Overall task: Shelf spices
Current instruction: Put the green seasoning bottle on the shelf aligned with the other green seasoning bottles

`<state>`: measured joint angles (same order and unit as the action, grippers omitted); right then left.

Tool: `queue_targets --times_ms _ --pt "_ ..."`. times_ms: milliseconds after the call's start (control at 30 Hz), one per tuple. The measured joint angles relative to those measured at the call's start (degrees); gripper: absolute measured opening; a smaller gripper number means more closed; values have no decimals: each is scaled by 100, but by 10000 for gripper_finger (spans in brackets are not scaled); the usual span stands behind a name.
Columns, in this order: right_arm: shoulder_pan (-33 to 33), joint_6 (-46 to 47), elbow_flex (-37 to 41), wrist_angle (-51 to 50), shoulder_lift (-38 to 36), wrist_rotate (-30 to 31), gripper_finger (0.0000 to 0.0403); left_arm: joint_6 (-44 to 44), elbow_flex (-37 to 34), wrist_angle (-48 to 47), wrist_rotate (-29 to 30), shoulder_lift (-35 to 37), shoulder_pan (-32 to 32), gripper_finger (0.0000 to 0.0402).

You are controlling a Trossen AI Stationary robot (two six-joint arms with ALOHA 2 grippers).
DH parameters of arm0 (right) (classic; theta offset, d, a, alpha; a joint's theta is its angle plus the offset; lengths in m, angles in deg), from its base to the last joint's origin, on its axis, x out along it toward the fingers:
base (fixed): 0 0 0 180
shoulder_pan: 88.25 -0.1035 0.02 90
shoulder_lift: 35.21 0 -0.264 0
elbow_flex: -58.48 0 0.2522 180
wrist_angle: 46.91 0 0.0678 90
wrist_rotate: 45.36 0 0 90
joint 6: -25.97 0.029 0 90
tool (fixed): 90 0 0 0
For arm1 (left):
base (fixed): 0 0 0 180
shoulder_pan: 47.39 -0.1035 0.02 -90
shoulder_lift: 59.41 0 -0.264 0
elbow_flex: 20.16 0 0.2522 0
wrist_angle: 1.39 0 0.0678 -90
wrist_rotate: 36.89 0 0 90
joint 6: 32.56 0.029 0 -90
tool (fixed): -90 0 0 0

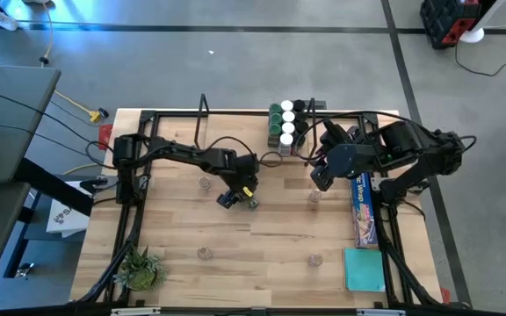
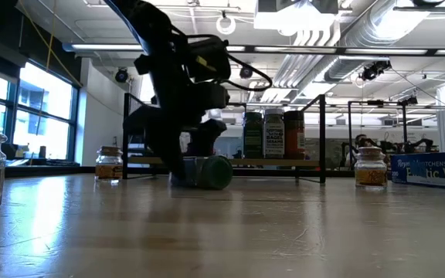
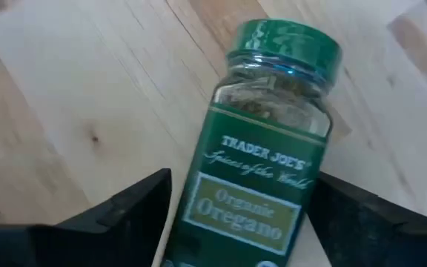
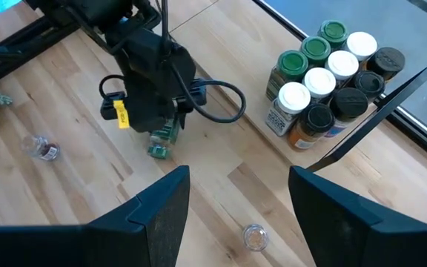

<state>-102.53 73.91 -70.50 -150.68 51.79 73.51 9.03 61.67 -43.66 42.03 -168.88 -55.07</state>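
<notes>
Left end effector (image 1: 240, 198), low over the middle of the wooden bench (image 1: 262, 241): its fingers (image 3: 117, 222) stand open, one on each side of a green-lidded oregano jar (image 3: 269, 148) that lies on its side on the bench. The left wrist view shows a narrow gap between the left finger and the jar but none at the right finger; whether the jar is touched lower down cannot be told. In the low view the jar lies with its green lid toward the right, in front of the shelf (image 2: 230, 162).

Right end effector (image 1: 319, 178): raised above the bench just beside the shelf's near edge, fingers (image 4: 161, 215) apart and holding nothing.

The shelf stands at the far edge of the bench. A cluster of upright spice jars (image 4: 325, 81) with green, white and dark lids occupies its right end.

Small cork-stoppered jars (image 1: 205, 183) stand singly on the bench, well apart from one another. A blue plastic-wrap box (image 1: 363, 211) lies along the right edge, with a teal rectangular object (image 1: 363, 269) nearer the front, and a small green plant (image 1: 139, 269) stands at the front left corner.
</notes>
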Motion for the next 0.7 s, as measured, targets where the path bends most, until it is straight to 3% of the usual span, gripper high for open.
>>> queue_targets --times_ms 200,400,567,700 --pt "0 -33 0 -1 0 22 224 -1414 0 -183 -10 66 167 198" --pt "-2 -331 0 0 0 80 225 -3557 -4 -154 53 433 186 192" --pt "47 -662 500 229 -335 -253 224 -4736 -2 400 1291 1572 238 192" --pt "157 -389 2238 1716 -1392 -567 225 -5119 3 961 2744 2472 371 192"
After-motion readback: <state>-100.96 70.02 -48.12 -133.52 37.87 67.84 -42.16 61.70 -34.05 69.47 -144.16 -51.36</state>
